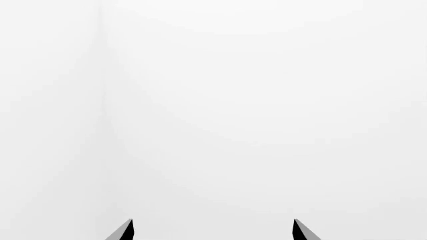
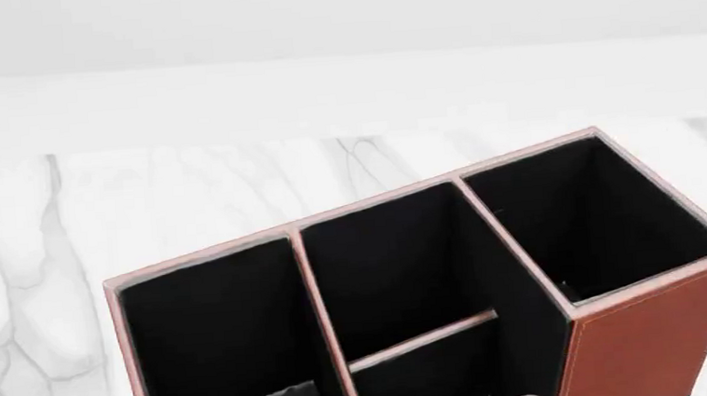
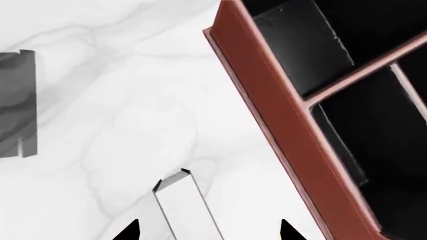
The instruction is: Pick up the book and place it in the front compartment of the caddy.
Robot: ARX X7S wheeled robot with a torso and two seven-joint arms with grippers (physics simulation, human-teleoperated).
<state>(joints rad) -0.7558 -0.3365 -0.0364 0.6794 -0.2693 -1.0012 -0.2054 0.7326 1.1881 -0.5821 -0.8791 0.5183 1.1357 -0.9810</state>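
Observation:
The reddish-brown caddy [image 2: 644, 346] stands on the marble table, its tall cell at the right and its long cell at the left. Between them a low thin bar [image 2: 422, 340] parts two squarish cells; the nearer is the front compartment [image 2: 432, 381], and I see nothing in it. The caddy's outer wall [image 3: 280, 115] runs beside my right gripper [image 3: 208, 231], which is open. Between its fingertips, touching neither, lies a white slab with thin dark edges [image 3: 183, 205], which looks like the book's page block. My left gripper [image 1: 213, 230] is open and faces blank white.
The white marble table [image 2: 143, 213] stretches behind and left of the caddy, with a white wall beyond. A flat grey notched shape [image 3: 17, 105] lies on the marble away from the caddy in the right wrist view.

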